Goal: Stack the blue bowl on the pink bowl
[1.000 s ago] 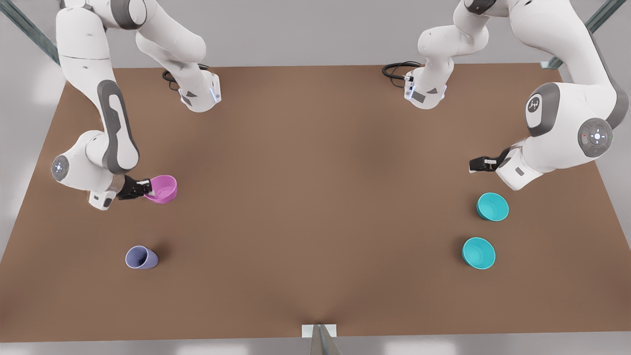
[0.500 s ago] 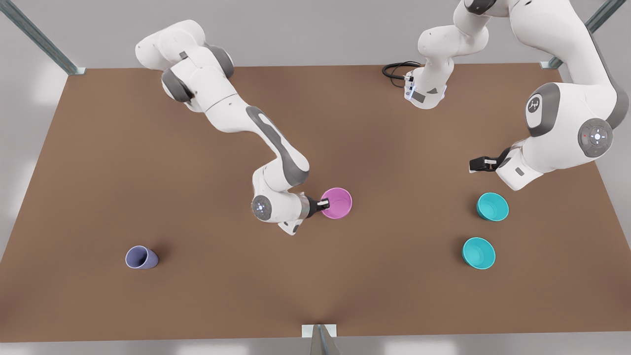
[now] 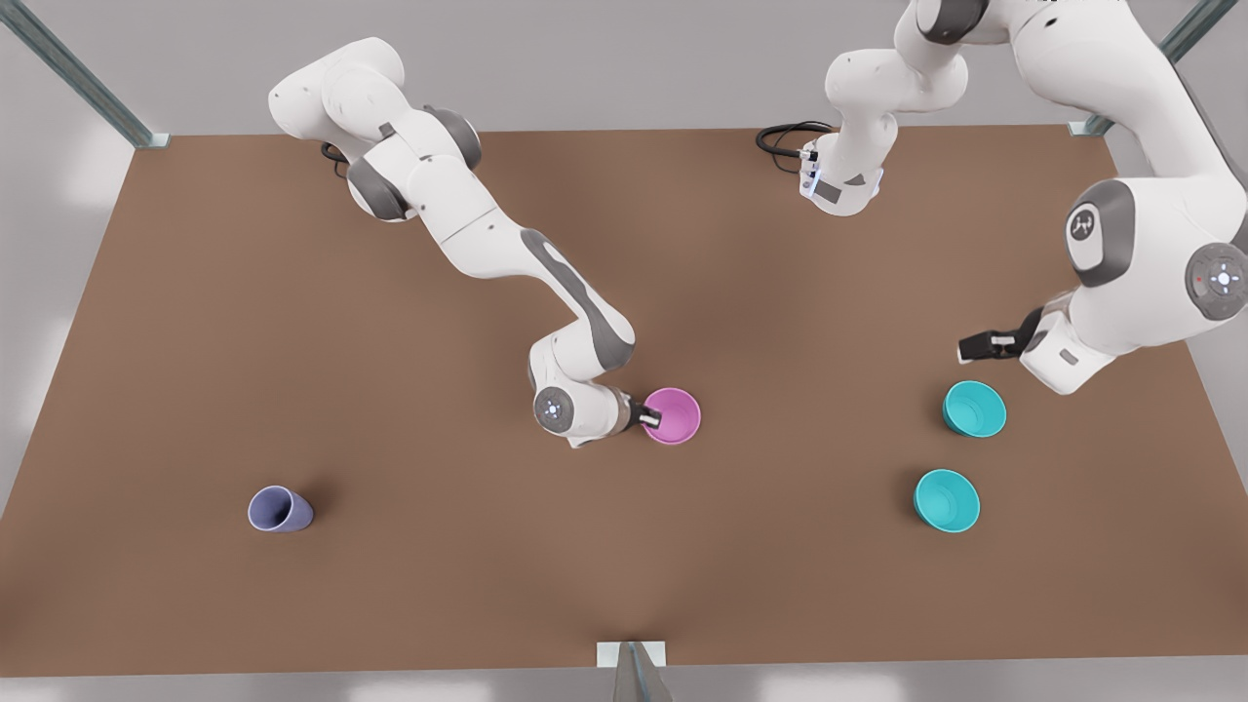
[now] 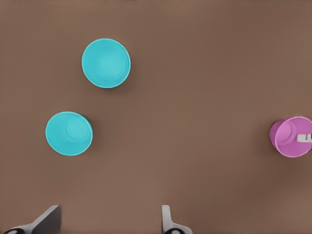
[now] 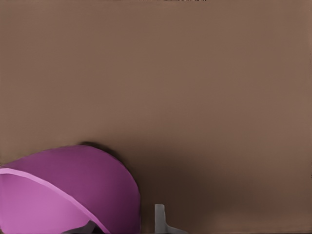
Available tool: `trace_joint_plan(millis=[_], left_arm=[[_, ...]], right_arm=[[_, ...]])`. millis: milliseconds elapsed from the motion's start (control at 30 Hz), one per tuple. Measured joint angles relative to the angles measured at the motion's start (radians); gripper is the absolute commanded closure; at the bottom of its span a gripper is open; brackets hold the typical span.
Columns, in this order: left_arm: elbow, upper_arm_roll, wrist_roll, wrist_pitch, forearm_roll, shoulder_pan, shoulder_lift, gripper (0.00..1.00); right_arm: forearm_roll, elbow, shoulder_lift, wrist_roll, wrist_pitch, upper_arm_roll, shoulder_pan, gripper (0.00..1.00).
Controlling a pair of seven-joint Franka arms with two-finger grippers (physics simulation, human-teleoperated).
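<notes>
A lavender cup (image 3: 280, 509) lies at the desk's (image 3: 624, 565) seven o'clock. At four o'clock sit two teal bowls; the farther is the blue bowl (image 3: 974, 409). Just beyond it at three o'clock hovers the left gripper (image 3: 965, 347), fingers spread apart. At centre, the right gripper (image 3: 651, 419) stands open astride the pink bowl's (image 3: 673, 415) rim.

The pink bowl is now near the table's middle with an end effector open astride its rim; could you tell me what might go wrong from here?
1. The right end effector stands open astride the pink bowl rim; pulling away could tip it.
2. Two look-alike blue bowls sit close together; the open left end effector might knock one while taking the other.
</notes>
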Motion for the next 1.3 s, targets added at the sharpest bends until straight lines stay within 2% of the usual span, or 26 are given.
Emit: trace_joint_plan(millis=[133,267,333,400,500,600,767,867,967,1033,1067,1100,1300], left_arm=[[0.057,0.068,0.034,0.011,-0.016,0.004,0.088,0.0],[0.152,0.117,0.123,0.073,-0.089,0.124,0.294,0.0],[0.158,0.121,0.166,0.128,-0.126,0.154,0.371,0.0],[0.138,0.13,0.214,0.17,-0.148,0.165,0.409,0.0],[0.062,0.156,0.289,0.233,-0.166,0.193,0.44,0.0],[-0.019,0.184,0.362,0.292,-0.178,0.212,0.443,0.0],[-0.144,0.217,0.48,0.362,-0.202,0.206,0.447,0.0],[-0.183,0.218,0.537,0.404,-0.208,0.19,0.454,0.0],[-0.195,0.218,0.586,0.437,-0.235,0.18,0.477,0.01],[-0.196,0.218,0.613,0.451,-0.251,0.178,0.483,0.48],[-0.196,0.218,0.626,0.457,-0.26,0.178,0.484,0.68],[-0.197,0.218,0.638,0.461,-0.267,0.179,0.485,0.78],[-0.19,0.218,0.697,0.476,-0.281,0.176,0.476,0.79]], right_arm=[[0.001,-0.003,-0.085,0.086,-0.003,0.005,-0.064,0.0],[-0.017,-0.013,-0.169,0.08,-0.147,0.001,-0.325,0.0],[-0.125,-0.011,-0.176,0.016,-0.29,-0.001,-0.498,0.0],[-0.299,-0.009,-0.285,-0.07,-0.41,-0.002,-0.586,0.0],[-0.521,-0.02,-0.546,-0.204,-0.581,0.0,-0.615,0.0],[-0.622,-0.023,-0.728,-0.317,-0.747,0.0,-0.632,0.0],[-0.698,-0.035,-0.829,-0.467,-0.881,0.002,-0.637,0.0],[-0.716,-0.166,-0.916,-0.535,-0.874,0.005,-0.636,0.0],[-0.725,-0.197,-0.896,-0.59,-0.864,0.004,-0.628,0.0],[-0.726,-0.201,-0.878,-0.622,-0.858,-0.001,-0.631,0.0],[-0.725,-0.201,-0.874,-0.636,-0.855,-0.001,-0.635,0.0],[-0.724,-0.202,-0.871,-0.65,-0.852,-0.001,-0.637,0.0],[-0.718,-0.206,-0.861,-0.719,-0.846,-0.001,-0.637,0.0]])
